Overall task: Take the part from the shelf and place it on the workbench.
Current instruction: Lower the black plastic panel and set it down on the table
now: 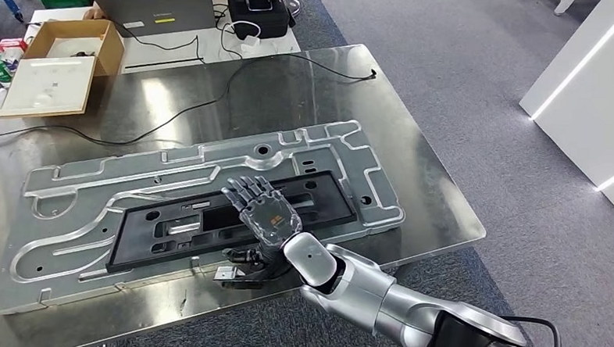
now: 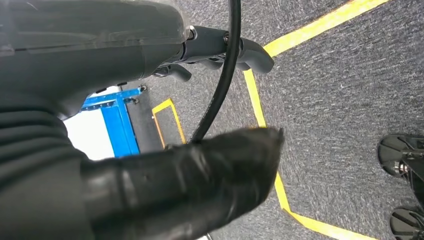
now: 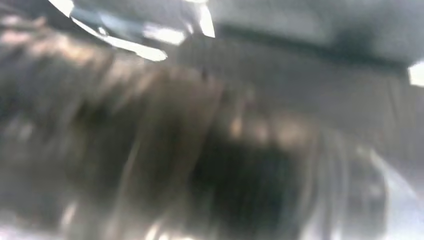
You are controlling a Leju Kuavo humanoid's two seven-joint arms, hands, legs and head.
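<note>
The part [image 1: 231,221] is a long, flat black panel, matte, with rectangular cut-outs and raised ribs along its length. It lies on a large silver machined plate [image 1: 91,203] grooved with channels, which itself rests on the steel workbench [image 1: 435,202]; the panel sits toward the near side of that plate, running left to right.

It looks like a stiff moulded or cast frame: probably light to moderate in weight, rigid enough not to sag, and with a dull surface that should not slip much. Being long, it would likely tip if taken at one end, so the middle of a long edge, or a rim of one of the central cut-outs, seems the best place to hold it.

The right hand [image 1: 264,218] hovers over the panel's middle, palm down, fingers spread and extended toward the far side, holding nothing; whether the fingertips touch the panel I cannot tell. The right wrist view is too blurred to help.

The left hand [image 2: 150,185] hangs over grey carpet; its finger state I cannot tell.
</note>
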